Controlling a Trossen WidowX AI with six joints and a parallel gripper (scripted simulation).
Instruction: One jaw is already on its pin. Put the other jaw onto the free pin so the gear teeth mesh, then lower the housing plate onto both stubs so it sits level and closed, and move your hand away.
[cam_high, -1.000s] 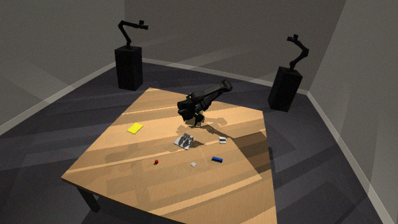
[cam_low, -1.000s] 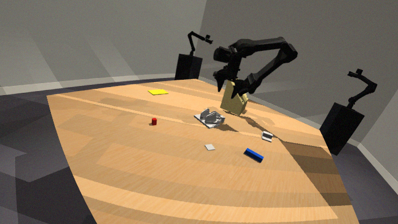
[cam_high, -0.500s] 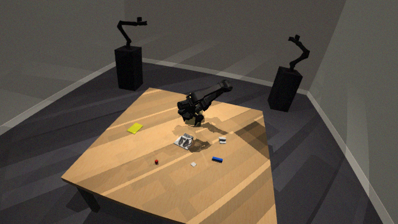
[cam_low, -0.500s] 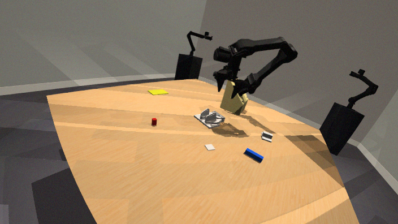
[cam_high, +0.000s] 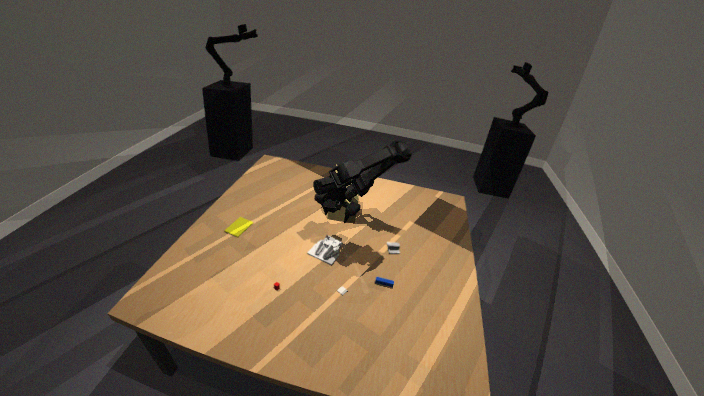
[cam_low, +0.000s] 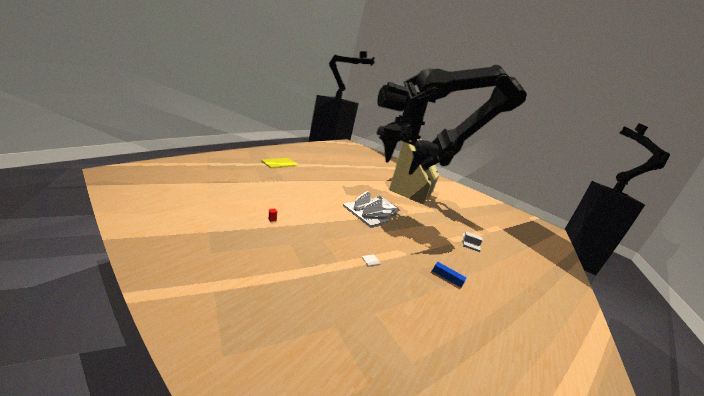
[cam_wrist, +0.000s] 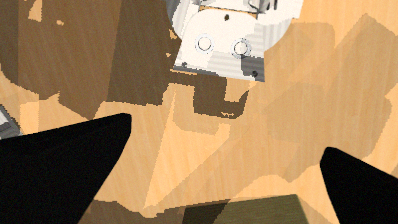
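- Keeping the gripper fingers spread, nothing between them; I judge that's for hand clearance.
- White assembly lies mid-table, on the near side of my hand.
- Its housing plate shows two ringed stubs, probably located by them; level and tooth mesh I can't confirm.
- Tan block stands far side, close behind my fingers.
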